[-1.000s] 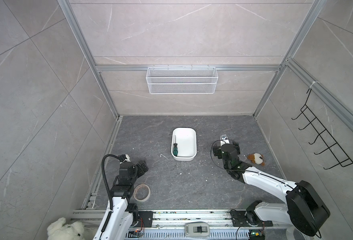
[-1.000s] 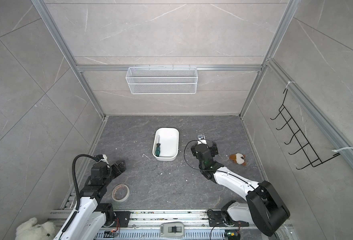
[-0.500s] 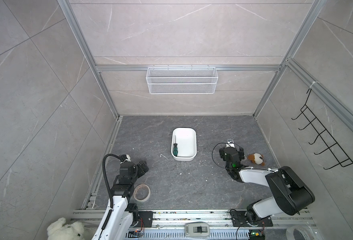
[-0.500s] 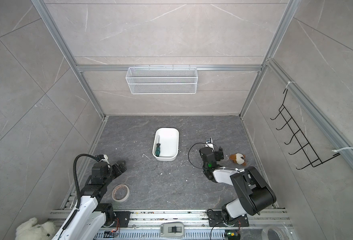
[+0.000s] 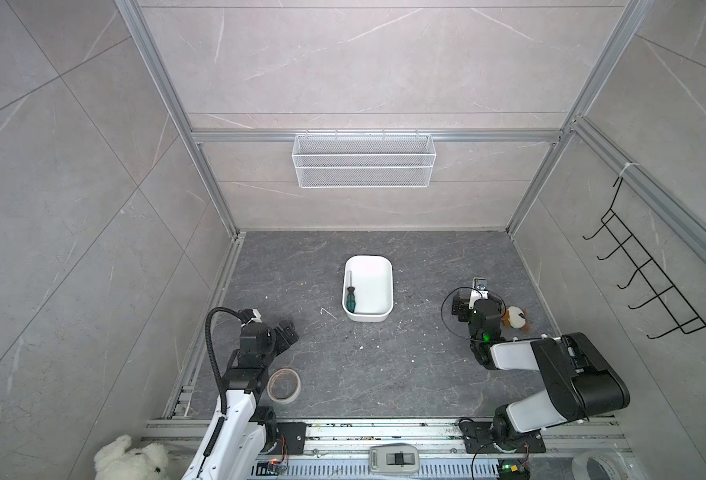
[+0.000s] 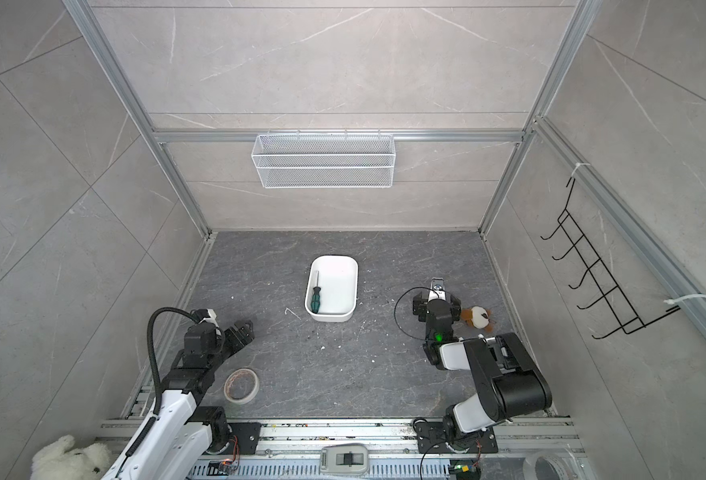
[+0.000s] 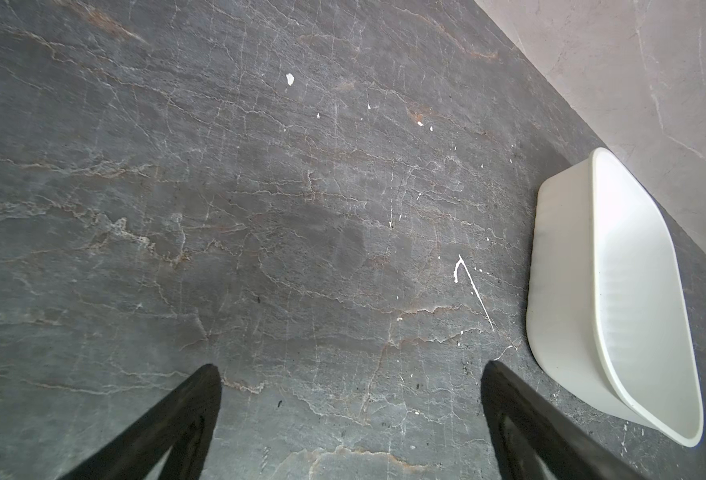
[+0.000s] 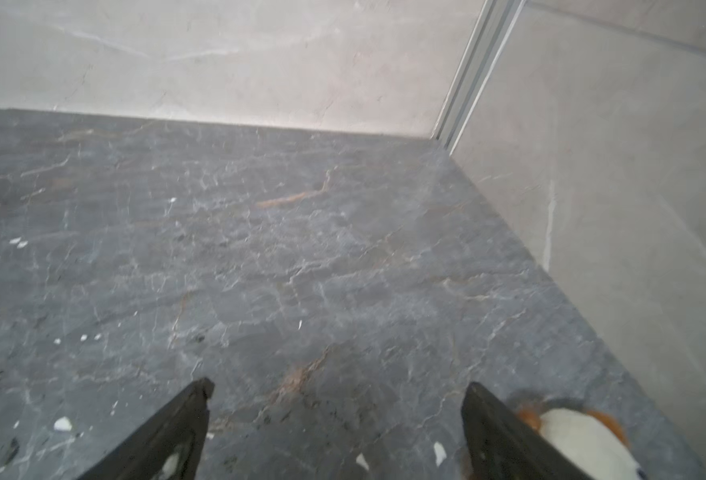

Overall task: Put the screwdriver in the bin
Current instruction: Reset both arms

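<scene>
The screwdriver (image 5: 350, 297) (image 6: 315, 300), with a green-and-black handle, lies inside the white bin (image 5: 368, 316) (image 6: 328, 317) along its left wall, in both top views. Nothing touches it. My right gripper (image 5: 477, 305) (image 6: 435, 305) (image 8: 339, 386) hovers low over the floor, well to the right of the bin, open with only floor between its fingers. My left gripper (image 5: 287, 332) (image 6: 243, 330) (image 7: 351, 368) rests front left of the bin, open and holding nothing. The left wrist view shows the bin (image 7: 567, 291) from the side, and the screwdriver is hidden there.
A small brown-and-white plush toy (image 5: 515, 318) (image 8: 576, 436) lies just right of my right gripper. A tape roll (image 5: 284, 385) sits beside my left arm. A wire-mesh basket (image 5: 364, 160) hangs on the back wall and a black hook rack (image 5: 642, 282) on the right wall.
My right arm has folded back and its gripper has moved right, away from the bin, ending beside the plush toy. The screwdriver, the bin and my left arm have stayed put.
</scene>
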Controlling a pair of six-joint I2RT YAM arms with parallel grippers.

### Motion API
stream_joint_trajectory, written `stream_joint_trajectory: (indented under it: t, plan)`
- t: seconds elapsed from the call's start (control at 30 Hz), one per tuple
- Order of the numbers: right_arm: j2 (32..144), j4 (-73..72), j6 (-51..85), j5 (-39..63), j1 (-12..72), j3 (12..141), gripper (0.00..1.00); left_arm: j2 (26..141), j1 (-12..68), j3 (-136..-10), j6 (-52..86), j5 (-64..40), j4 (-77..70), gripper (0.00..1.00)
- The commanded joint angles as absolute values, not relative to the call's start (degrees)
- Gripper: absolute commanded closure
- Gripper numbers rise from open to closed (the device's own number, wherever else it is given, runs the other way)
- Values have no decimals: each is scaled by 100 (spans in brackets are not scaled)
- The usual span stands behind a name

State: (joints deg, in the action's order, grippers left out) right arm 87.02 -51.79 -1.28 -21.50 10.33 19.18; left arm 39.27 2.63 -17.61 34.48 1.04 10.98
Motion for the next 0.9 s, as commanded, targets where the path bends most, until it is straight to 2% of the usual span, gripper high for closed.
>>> stream_joint_trajectory:
  t: [0.0,0.07,0.13,0.27,0.37,0.43,0.57,0.7,0.87]
  plan:
    - [8879,-5883,-79,-1835,1024,1824,1,3953,264,-1658,3679,264,695,0]
    - [8642,-5207,45,-1818,1033,1927,1,4025,262,-1569,3854,475,498,0]
    - [8816,-5651,-21,-1837,1031,1865,1,4106,264,-1484,3767,523,58,0]
    - [8745,-5450,0,-1837,1028,1900,1,4302,264,-1488,3478,1050,-782,0]
    - [8723,-5373,8,-1837,1028,1916,1,4644,264,-1622,2991,1850,-1379,0]
    - [8738,-5405,18,-1824,1036,1915,1,4924,264,-1763,2119,2210,-1774,0]
    - [8736,-5374,26,-1811,1027,1919,1,5450,264,-1943,893,2217,-2227,0]
    - [8736,-5377,24,-1806,1032,1916,1,6242,265,-1536,58,1502,-3697,0]
    - [8736,-5378,26,-1807,1030,1920,1,7544,264,-1572,-280,1129,-4881,0]
